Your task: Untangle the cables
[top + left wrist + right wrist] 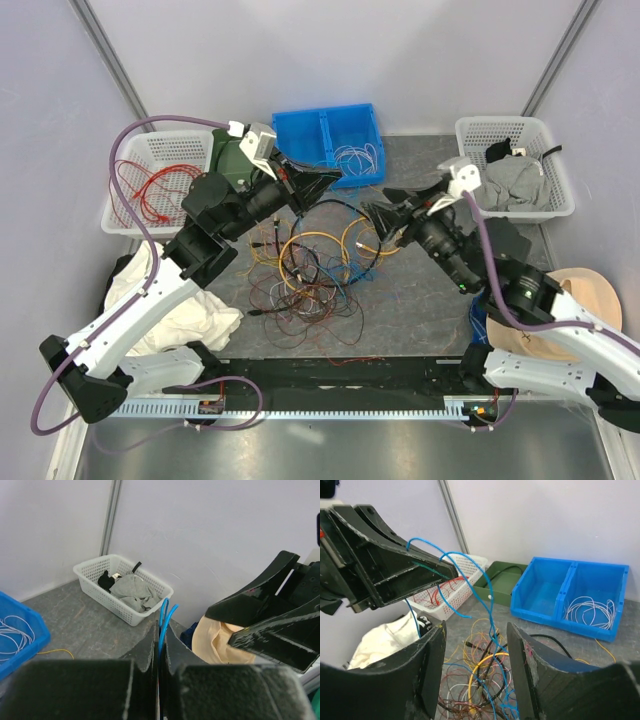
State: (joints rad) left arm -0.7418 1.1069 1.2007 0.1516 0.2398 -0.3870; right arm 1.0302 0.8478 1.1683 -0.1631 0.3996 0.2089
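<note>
Grey table (430, 300), with a blue bin (300, 130) at the far middle. A coil of white wire (357, 157) lies in its right compartment.

The cables (310, 270) sit mid-table, between your two arms and a little nearer than both grippers. The heap is loose but knotted: yellow-orange loops on top, one thicker black cable arcing along the far side, and fine red, brown and blue strands crossing underneath. Some ends lie clearly free.

Left gripper (335, 182): jaws pressed together on a blue strand (162, 622), held up above the far edge of the heap. A short doubled end pokes out past its tips.

Right gripper (372, 215): jaws apart, holding nothing, facing the left one from just beside it.

This is the relation that counts. From the right wrist, the blue strand drops steeply from the left tips and passes through the gap between your right fingers (432, 665) on its way into the pile. Its long axis runs near upright there, across the jaws' closing line. Your right arm is the nearer one to that hanging run.

Judgement: closing there should catch it. The risk is yellow loops riding up with the blue strand.
</note>
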